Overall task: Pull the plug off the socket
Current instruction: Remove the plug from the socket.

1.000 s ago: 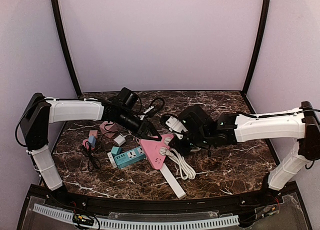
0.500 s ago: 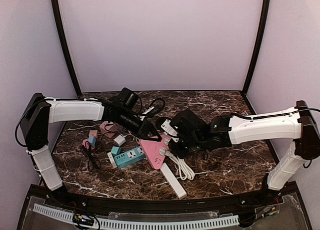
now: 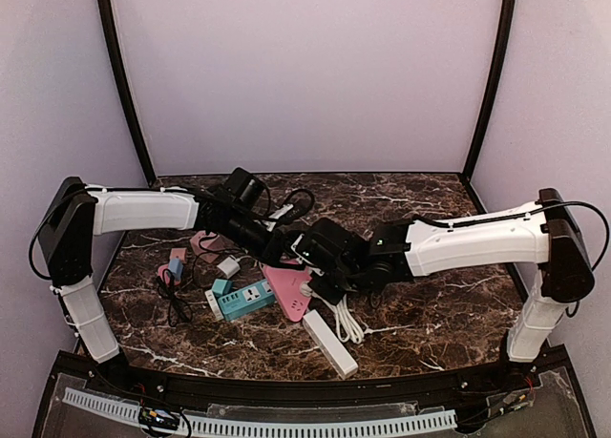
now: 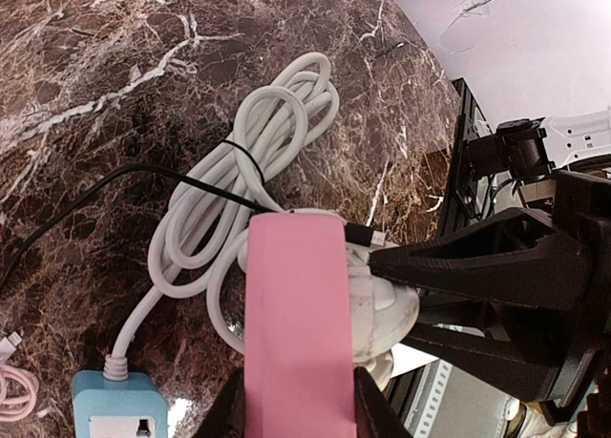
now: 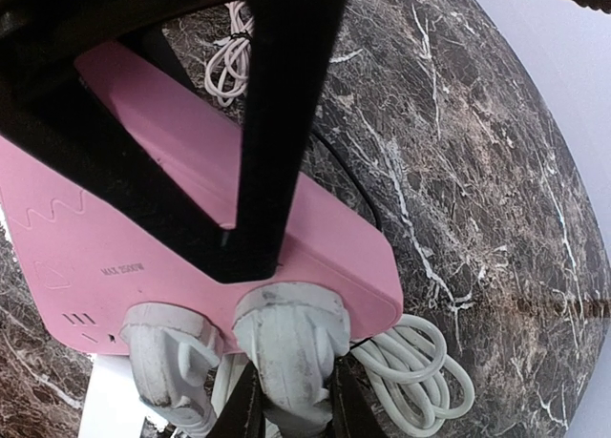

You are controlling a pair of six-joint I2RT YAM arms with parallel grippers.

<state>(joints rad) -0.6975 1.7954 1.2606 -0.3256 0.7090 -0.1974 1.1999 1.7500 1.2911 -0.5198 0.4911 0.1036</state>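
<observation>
Two rounded white plugs (image 5: pixel 291 338) seated in pink socket (image 5: pixel 339 261).

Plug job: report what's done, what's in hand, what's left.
Done: left pincer clamps the pink socket, right pincer is shut on one white plug. In hand: the pull; that plug sits fully seated. Left: draw it out; a second plug sits beside it.
</observation>
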